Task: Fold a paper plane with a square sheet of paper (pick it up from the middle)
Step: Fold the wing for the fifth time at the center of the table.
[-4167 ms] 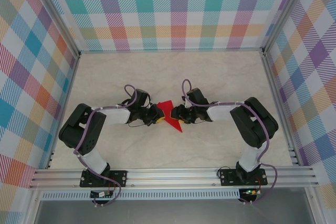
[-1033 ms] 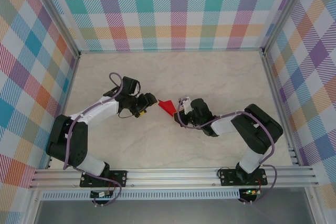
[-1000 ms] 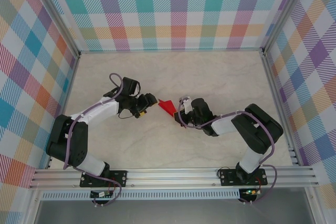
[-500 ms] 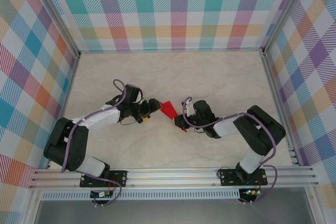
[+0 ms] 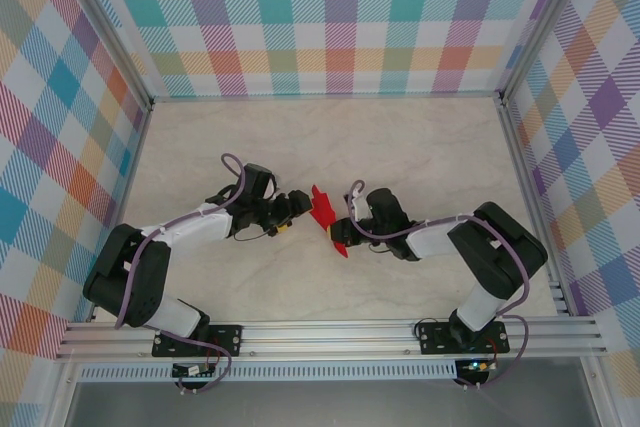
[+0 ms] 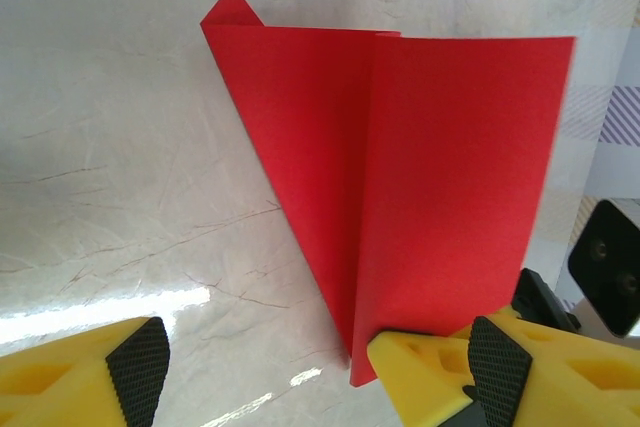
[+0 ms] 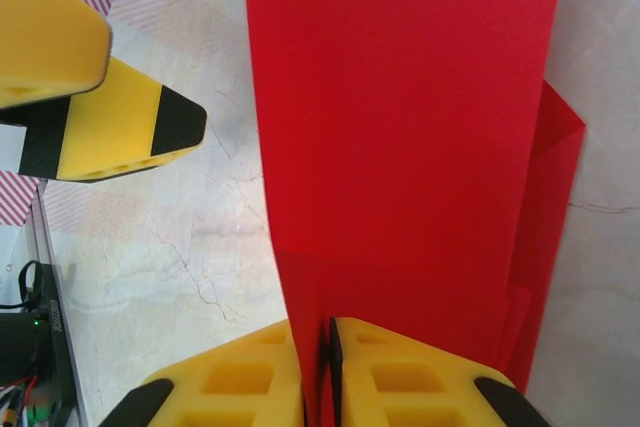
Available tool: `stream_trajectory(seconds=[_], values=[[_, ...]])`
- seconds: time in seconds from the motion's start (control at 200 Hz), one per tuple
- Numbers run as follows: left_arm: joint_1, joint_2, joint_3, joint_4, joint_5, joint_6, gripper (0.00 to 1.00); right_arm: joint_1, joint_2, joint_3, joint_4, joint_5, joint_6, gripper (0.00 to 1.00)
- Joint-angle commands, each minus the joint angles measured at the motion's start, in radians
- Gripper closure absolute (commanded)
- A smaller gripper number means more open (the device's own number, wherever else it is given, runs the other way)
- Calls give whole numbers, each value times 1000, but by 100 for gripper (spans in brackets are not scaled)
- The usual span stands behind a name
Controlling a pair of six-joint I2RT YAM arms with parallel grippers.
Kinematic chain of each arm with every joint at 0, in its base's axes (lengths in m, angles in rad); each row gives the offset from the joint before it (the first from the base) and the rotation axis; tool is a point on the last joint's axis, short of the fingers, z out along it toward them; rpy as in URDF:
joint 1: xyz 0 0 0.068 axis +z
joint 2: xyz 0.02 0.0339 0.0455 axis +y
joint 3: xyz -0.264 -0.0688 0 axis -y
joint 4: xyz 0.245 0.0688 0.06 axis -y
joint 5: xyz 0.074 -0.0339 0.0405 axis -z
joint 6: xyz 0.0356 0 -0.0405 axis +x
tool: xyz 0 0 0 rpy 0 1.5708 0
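Amply open table [image 5: 400, 142] around paper plane [image 5: 322, 208].

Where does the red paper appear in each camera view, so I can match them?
Top external: red paper in the middle of the picture.
Left wrist: centre and right.
Right wrist: centre, running up from the shut right end effector.
Shared landmark: left end effector, yellow with black pads.
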Motion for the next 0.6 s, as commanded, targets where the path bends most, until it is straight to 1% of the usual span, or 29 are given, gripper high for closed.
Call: stream_trajectory(seconds=[0.0, 0.12, 0.295, 0.42, 0.525, 0.595], values=[[-14, 5, -9, 26, 2, -6, 19, -1, 23, 40, -44, -18, 38, 85], [-19, 16, -5, 29, 8, -4, 19, -7, 28, 46, -49, -16, 47, 84], [-26, 29, -1, 37, 14, -2, 19, -17, 37, 98, -137, -36, 35, 86], [-28, 35, -2, 39, 10, 0, 21, -32, 51, 130, -173, -88, -14, 86], [-29, 38, 2, 55, 13, -4, 25, -57, 84, 167, -223, -160, -64, 85], [-30, 45, 10, 72, 21, -11, 26, -65, 99, 181, -239, -174, -89, 84]])
